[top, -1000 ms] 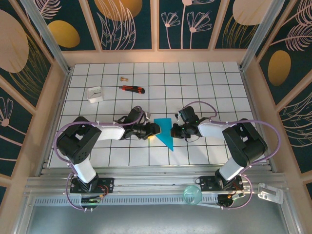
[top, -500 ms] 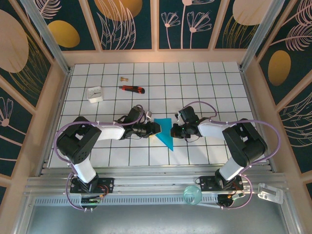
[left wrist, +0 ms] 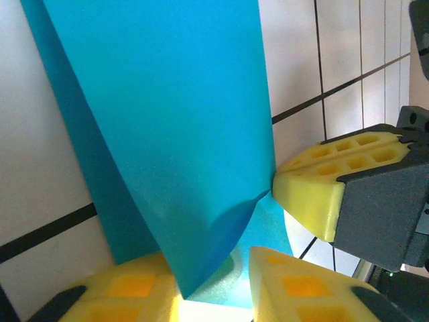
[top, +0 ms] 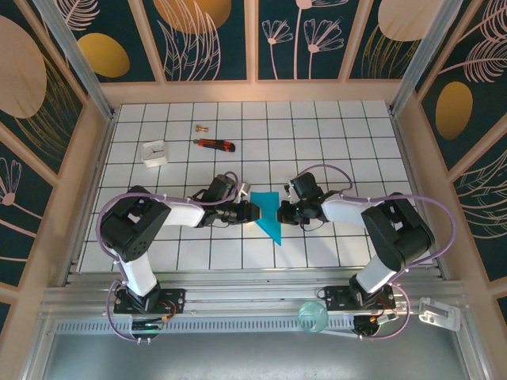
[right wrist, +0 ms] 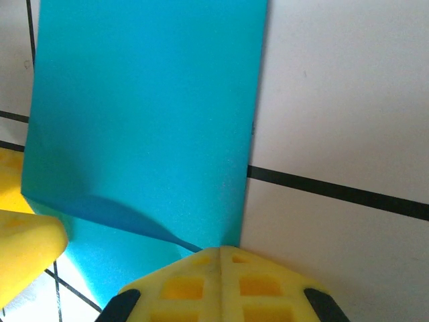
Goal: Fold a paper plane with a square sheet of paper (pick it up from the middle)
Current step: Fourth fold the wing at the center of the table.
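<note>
On the bench (top: 348,142), the right hand (top: 281,212) pinches the folded teal paper (top: 268,218) tight by its edge, while the left hand (top: 254,212) stands part-open astride its fold.

Floor: white tiled table top (top: 333,127), dark grid lines. Walls: dark teal panels (top: 230,47), gold ovals (top: 103,54), pale leaf and flower line-drawings, light wood battens (top: 252,39). Aluminium rail (top: 253,305) along bottom of frame. Light even, diffuse.

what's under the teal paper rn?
The paper lies on the white tiled table. Under its raised flap, a lower teal layer shows. Whatever sits on the tiles beneath is covered.
</note>
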